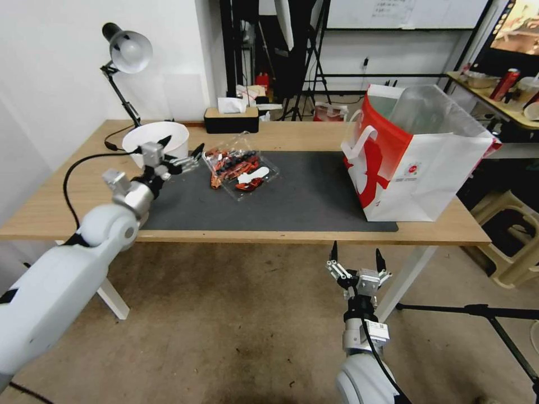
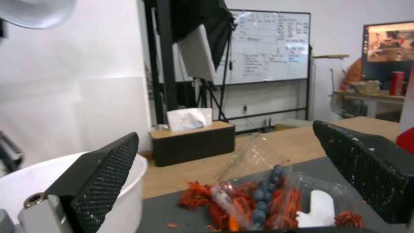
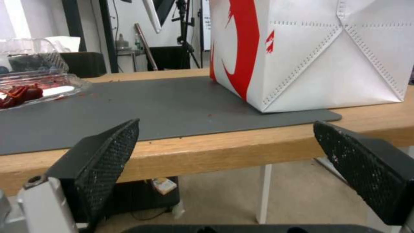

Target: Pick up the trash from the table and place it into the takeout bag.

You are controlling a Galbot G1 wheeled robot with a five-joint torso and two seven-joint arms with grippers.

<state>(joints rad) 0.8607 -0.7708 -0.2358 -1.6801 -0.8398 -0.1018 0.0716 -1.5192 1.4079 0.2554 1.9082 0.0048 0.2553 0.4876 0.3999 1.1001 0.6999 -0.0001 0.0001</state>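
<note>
The trash in view is a clear plastic clamshell container holding red scraps, blue bits and a white piece. It lies open on the dark grey mat of the table. A white bowl stands just left of it. My left gripper hovers open between the bowl and the container, holding nothing. The takeout bag, white with a red pattern, stands open at the mat's right end. My right gripper is open and empty below the table's front edge.
A desk lamp stands at the back left, its cable trailing over the table's left end. A tissue box sits at the back edge. A beige stool and a tripod leg are on the floor to the right.
</note>
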